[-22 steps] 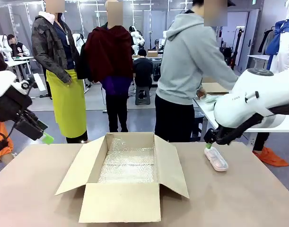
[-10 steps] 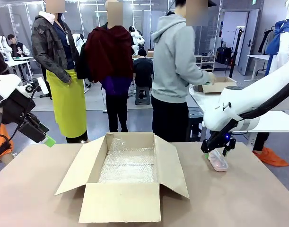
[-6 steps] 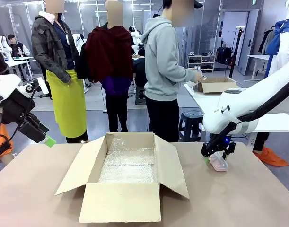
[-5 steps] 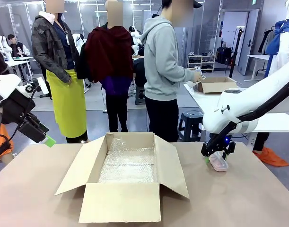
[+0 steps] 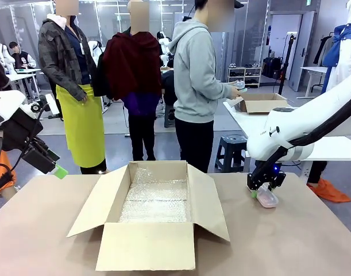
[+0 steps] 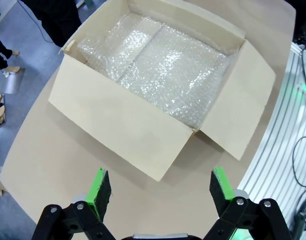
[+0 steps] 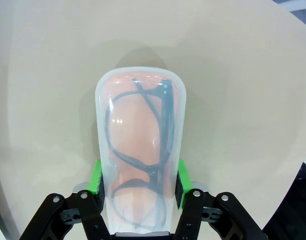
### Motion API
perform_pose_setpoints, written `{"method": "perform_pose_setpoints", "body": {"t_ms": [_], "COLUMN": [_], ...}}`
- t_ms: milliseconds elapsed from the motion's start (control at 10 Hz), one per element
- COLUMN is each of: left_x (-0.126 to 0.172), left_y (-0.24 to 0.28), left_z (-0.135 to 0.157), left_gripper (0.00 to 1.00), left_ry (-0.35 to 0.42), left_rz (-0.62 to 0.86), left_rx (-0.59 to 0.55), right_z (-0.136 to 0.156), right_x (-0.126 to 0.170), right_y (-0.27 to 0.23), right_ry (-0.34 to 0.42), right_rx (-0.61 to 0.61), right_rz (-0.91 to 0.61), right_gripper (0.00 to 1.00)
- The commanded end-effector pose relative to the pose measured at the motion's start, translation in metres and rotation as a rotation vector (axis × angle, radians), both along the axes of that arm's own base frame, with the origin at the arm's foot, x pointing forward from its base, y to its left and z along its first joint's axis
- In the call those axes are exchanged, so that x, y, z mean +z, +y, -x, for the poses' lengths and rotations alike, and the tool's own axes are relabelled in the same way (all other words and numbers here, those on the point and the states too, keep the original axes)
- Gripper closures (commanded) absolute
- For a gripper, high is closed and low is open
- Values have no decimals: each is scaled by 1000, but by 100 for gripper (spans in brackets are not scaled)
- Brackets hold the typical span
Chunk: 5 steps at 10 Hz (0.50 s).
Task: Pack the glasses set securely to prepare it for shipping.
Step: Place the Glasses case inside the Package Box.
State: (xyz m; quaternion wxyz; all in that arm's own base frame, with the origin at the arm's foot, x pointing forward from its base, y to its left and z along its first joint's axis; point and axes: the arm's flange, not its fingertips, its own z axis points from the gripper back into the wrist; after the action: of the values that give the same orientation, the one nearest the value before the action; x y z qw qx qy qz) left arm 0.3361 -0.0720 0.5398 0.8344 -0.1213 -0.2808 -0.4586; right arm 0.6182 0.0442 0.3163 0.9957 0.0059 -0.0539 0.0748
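Note:
A pink translucent glasses case (image 7: 139, 150) with dark-framed glasses inside is clamped between the green pads of my right gripper (image 7: 138, 185). In the front view the same case (image 5: 267, 198) lies on the table at the right, with the right gripper (image 5: 261, 190) shut on it. My left gripper (image 6: 157, 184) is open and holds nothing; it hovers high over the table's left side, to the left of the box. In the front view the left gripper (image 5: 56, 170) sits at the far left edge.
An open cardboard box (image 5: 149, 244) lined with bubble wrap (image 5: 155, 201) stands mid-table, flaps spread out (image 6: 238, 122). A person in a grey hoodie (image 5: 195, 75) stands beyond the table's far edge, turned toward another table with a small box (image 5: 261, 103). Other people stand behind.
My right gripper has moved down to the pink case and closed on it. The person in the hoodie has shifted a little left. The left arm has stayed still.

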Motion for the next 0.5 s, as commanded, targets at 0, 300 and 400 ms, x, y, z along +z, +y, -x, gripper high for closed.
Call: {"method": "perform_pose_setpoints", "body": {"t_ms": [0, 300, 400], "left_x": [2, 2, 2], "left_y": [0, 0, 0], "left_z": [2, 2, 2], "left_gripper": [0, 0, 0], "left_ry": [3, 3, 3], "left_rz": [13, 13, 13], "left_rx": [1, 1, 1], "right_z": [-1, 14, 20], "right_x": [6, 86, 112], "right_y": [1, 20, 28], "right_ry": [13, -113, -137], "right_rx": [-22, 128, 159], "right_rz": [13, 43, 40], "right_gripper": [63, 63, 63]}}
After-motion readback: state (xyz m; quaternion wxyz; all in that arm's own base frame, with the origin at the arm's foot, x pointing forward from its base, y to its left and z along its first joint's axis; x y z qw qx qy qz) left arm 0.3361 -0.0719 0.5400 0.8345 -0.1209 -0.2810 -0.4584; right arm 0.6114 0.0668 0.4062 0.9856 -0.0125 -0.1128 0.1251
